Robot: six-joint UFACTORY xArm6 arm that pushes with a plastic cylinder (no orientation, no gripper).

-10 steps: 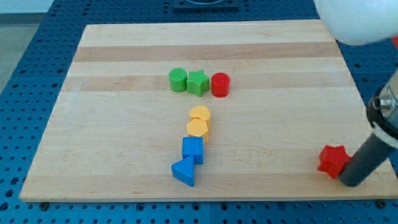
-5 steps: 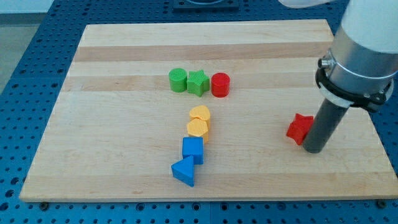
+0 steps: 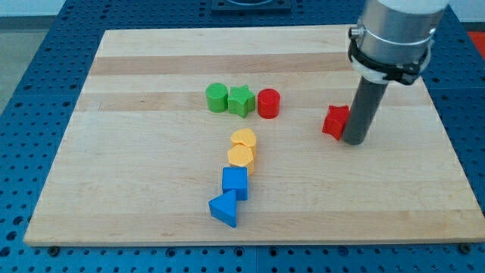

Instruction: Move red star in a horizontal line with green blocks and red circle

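The red star (image 3: 334, 121) lies on the wooden board (image 3: 151, 189), right of centre. My tip (image 3: 354, 141) touches the star's right side, and the rod hides part of it. A green circle (image 3: 217, 98), a green star (image 3: 241, 101) and a red circle (image 3: 268, 103) stand in a tight horizontal row left of the red star. The red star sits slightly lower in the view than that row, about a block and a half's width right of the red circle.
Two yellow blocks (image 3: 242, 148) and, under them, a blue cube (image 3: 235, 183) and a blue triangle (image 3: 225, 208) form a column below the row. The blue perforated table (image 3: 30, 91) surrounds the board.
My tip has pushed the red star from the board's bottom right corner up and to the left, toward the row. The other blocks have not moved.
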